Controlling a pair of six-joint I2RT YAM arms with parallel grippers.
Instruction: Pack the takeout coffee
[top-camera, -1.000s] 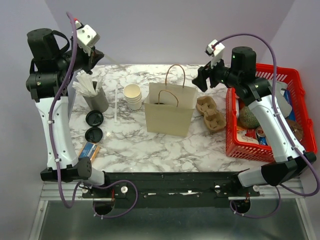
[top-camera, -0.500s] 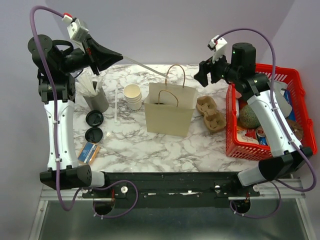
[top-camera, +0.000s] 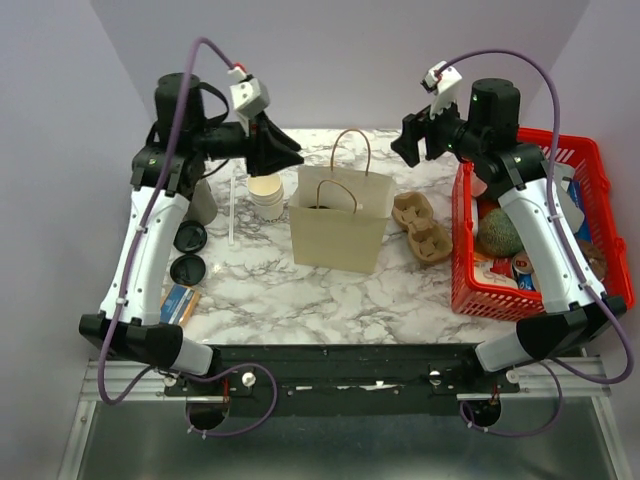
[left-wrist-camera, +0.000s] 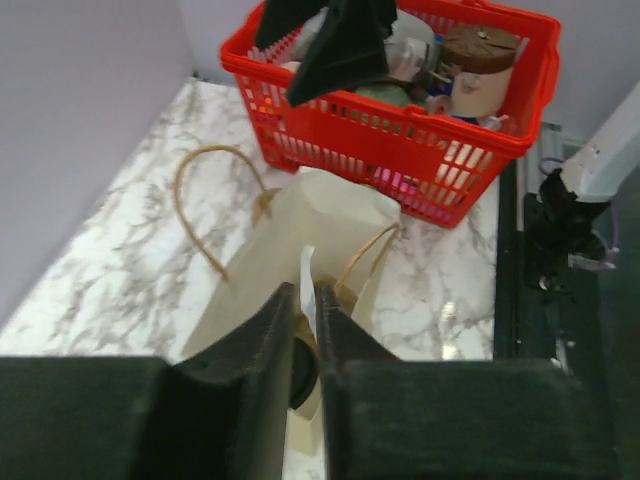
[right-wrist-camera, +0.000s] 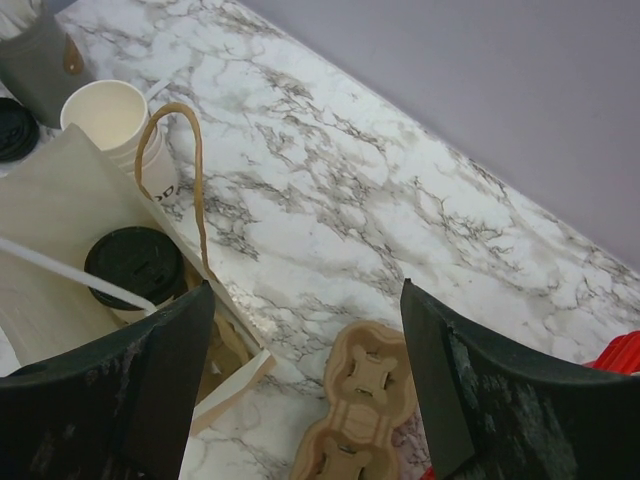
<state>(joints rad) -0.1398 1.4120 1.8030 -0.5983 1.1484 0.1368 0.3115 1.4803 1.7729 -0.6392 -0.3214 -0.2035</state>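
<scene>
The takeout coffee (right-wrist-camera: 135, 262), a white cup with a black lid, stands inside the brown paper bag (top-camera: 335, 235). A white straw (right-wrist-camera: 70, 273) slants into the bag beside it. My left gripper (top-camera: 297, 158) hovers over the bag's left rim. In the left wrist view its jaws stand almost together, the straw's (left-wrist-camera: 307, 268) top end sits in the slit, and the lid (left-wrist-camera: 302, 378) shows through the gap; whether they still pinch the straw is unclear. My right gripper (top-camera: 408, 150) hangs open and empty behind the bag's right side.
A stack of lidless cups (top-camera: 265, 190) stands left of the bag, with two loose black lids (top-camera: 188, 237) and a spare straw (top-camera: 232, 205) nearby. A cardboard cup carrier (top-camera: 422, 227) lies right of the bag. The red basket (top-camera: 470, 290) of groceries fills the right side.
My left arm swung right from the straw holder to above the bag, bringing the straw's far end into it. Its jaws have parted slightly. The right gripper barely moved.
</scene>
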